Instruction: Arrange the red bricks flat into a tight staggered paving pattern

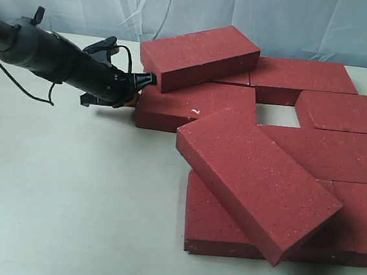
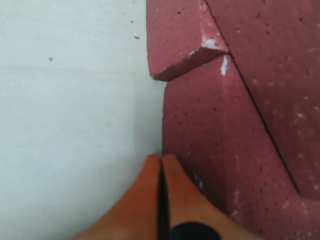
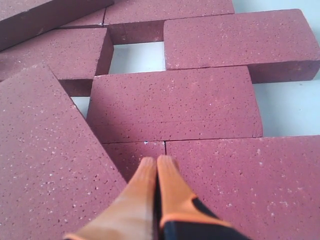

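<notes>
Since two of the red bricks (image 1: 312, 147) lie on top of the layer rather than in it, the paving is far from tight. The rear brick (image 1: 199, 56) sits skewed over the back-left of the layer. The diagonal brick (image 1: 257, 187) lies tilted across the front, one corner overhanging the front edge. A gap (image 1: 276, 115) shows bare table (image 1: 67, 198) in the back rows.

Left gripper (image 1: 147, 80): jaws pressed together, nothing held, tip at the left end of the stack by the chipped brick (image 1: 166, 113) (white chip (image 1: 196, 111)). Whether the tip bears on that brick or on the rear brick above it, I cannot tell. Right gripper (image 3: 155, 161): jaws also together and empty, high over the flat bricks; no contact.

Risks, as judged:
- A push at the left end may drive the lower brick and carry the rear one along, so it is not slid off.
- If the rear brick tips off its perch, it could land on edge or across the gap.
- The diagonal brick looks poorly supported; nudging its low end could drop it off the front edge and shove neighbours apart.
- Closed tips on a matte face may slip and ride over an edge.
</notes>
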Robot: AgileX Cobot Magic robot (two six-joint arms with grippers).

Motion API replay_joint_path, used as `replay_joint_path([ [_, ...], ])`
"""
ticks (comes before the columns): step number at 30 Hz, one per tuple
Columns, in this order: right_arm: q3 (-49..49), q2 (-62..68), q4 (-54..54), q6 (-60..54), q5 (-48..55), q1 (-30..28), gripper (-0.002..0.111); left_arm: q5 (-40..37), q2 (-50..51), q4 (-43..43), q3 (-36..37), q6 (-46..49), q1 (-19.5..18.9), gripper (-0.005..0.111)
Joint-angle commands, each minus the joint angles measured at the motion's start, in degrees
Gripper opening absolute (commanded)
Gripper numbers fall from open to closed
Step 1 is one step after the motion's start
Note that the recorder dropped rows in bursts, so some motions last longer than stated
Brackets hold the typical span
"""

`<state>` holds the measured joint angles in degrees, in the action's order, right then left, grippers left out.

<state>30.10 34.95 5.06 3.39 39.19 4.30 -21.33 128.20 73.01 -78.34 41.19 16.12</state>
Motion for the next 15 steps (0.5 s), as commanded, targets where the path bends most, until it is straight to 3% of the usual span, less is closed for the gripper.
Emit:
replay_joint_path([
  [1, -0.3, 0.3, -0.8, -0.3, -1.0, -0.2, -0.001, -6.4, 0.4, -7.0, -1.0, -9.5, -0.5, 0.0],
  [8, -0.3, 0.3, -0.8, -0.3, -1.0, -0.2, -0.001, -10.4, -2.8, -22.0, -1.0, -16.4, -4.6, 0.0],
  [15, 0.3, 3.6, -0.3, -0.3, -0.2, -0.2, -0.001, -12.7, -7.8, -30.5, -1.0, -18.8, -4.9, 0.0],
])
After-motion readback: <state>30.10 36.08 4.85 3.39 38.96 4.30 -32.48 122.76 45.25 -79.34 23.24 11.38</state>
